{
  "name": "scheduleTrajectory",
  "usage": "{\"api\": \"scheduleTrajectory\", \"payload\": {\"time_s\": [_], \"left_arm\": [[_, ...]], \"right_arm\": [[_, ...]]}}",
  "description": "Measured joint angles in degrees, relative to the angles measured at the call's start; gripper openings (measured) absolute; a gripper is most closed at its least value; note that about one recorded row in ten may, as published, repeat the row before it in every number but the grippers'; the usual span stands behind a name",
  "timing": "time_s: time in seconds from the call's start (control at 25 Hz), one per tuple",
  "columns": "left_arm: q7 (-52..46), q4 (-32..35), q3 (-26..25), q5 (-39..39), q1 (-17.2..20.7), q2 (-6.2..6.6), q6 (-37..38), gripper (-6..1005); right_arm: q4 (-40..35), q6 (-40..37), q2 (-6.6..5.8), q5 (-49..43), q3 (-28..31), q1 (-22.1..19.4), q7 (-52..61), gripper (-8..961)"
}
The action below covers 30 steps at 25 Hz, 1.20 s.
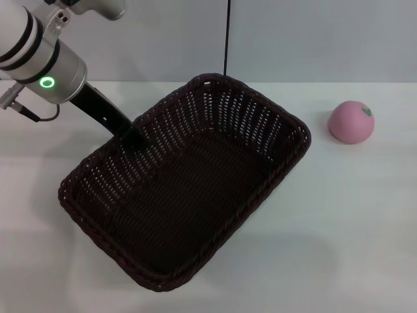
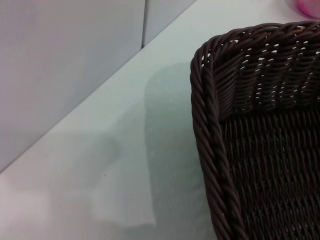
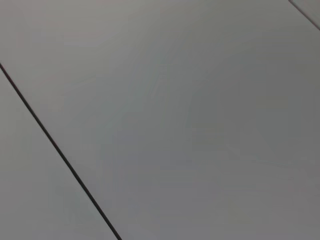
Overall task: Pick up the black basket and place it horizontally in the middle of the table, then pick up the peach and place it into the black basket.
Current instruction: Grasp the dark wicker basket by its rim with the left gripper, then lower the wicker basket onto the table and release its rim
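The black basket (image 1: 189,189) lies diagonally across the middle-left of the white table (image 1: 352,222), empty inside. My left gripper (image 1: 133,135) reaches down from the upper left and is still open around the basket's braided rim on its far left side. The left wrist view shows a rounded corner of the basket (image 2: 250,125) close up, with a shadow on the table beside it. The pink peach (image 1: 350,122) sits on the table to the right of the basket, apart from it. A sliver of it shows in the left wrist view (image 2: 307,7). My right gripper is out of view.
A grey wall (image 1: 293,39) with a dark vertical seam stands behind the table. The right wrist view shows only a plain grey panel (image 3: 175,125) crossed by a dark seam. Bare tabletop lies right of and in front of the basket.
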Motion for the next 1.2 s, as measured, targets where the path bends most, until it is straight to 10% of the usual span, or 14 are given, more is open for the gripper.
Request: {"api": "scheduleTrajectory", "payload": {"time_s": [0.4, 1.2], "left_arm": [[4.3, 0.7, 1.3, -0.6, 0.5, -0.10, -0.5, 240], [25.1, 10.9, -1.7, -19.8, 4.3, 0.25, 6.0, 202]], "right_arm": [[0.0, 0.4, 0.00, 0.0, 0.0, 0.0, 0.4, 563], [0.0, 0.0, 0.09, 0.0, 0.0, -0.2, 1.1, 562]]}}
